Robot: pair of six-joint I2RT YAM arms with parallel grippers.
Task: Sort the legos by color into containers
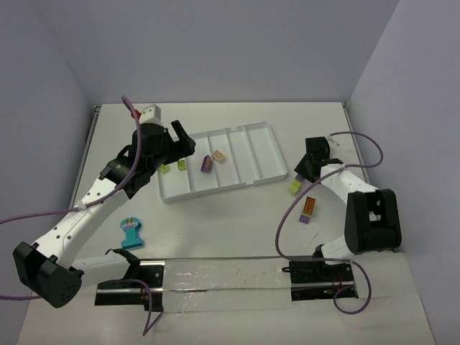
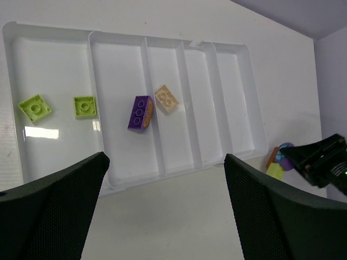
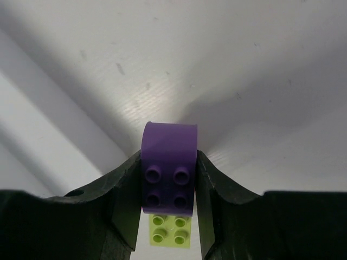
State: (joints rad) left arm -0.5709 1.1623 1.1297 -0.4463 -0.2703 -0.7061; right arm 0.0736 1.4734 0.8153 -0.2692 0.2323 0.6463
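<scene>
The white tray has long compartments. Two lime legos lie in its leftmost compartment, a purple lego in the second and a tan lego in the third. My left gripper is open and empty, over the tray's left end; its jaws stand wide apart. My right gripper is right of the tray, shut on a rounded purple lego, with a lime lego joined to it.
An orange-brown lego with a purple piece at its near end lies on the table near the right arm. A flat teal comb-like piece lies at the front left. Cables loop around both arms.
</scene>
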